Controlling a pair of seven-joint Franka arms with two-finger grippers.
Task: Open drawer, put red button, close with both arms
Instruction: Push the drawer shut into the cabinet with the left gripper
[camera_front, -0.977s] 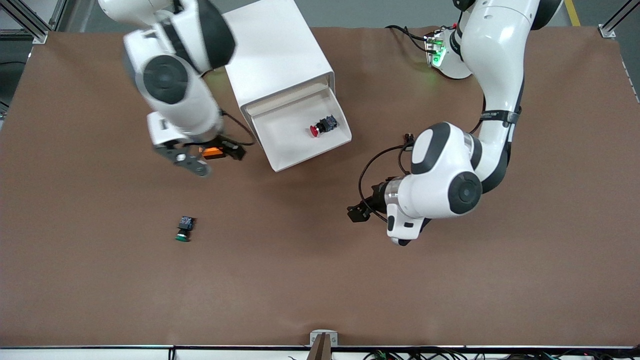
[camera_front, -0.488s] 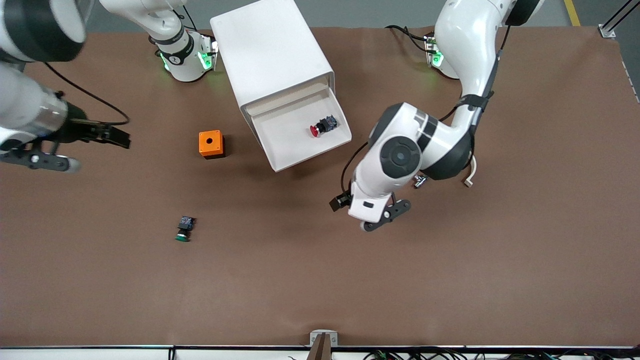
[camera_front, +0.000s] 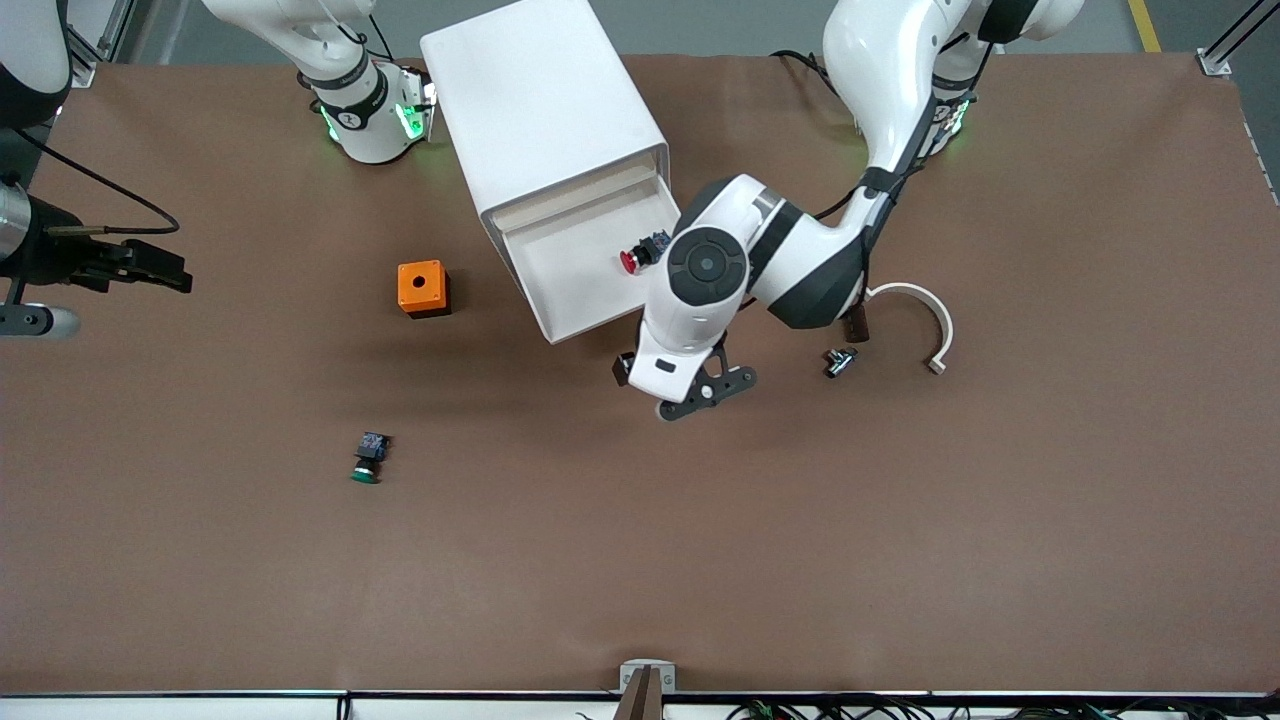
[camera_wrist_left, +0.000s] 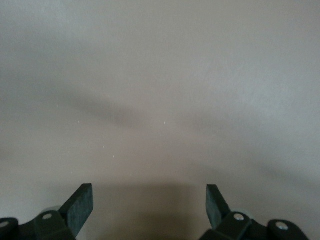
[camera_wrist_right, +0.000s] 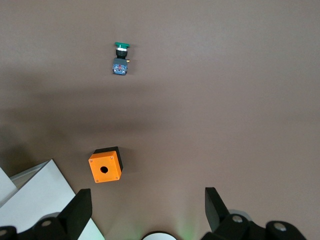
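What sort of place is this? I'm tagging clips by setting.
Probably a robotics lab bench: two arms bolted to a brown-covered table, an aluminium frame post at its corner, and test props like the drawer.

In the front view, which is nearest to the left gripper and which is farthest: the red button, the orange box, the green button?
From the left gripper:
1. Red button, in the open drawer.
2. Orange box, toward the right arm's end.
3. Green button, nearer the camera than the box.
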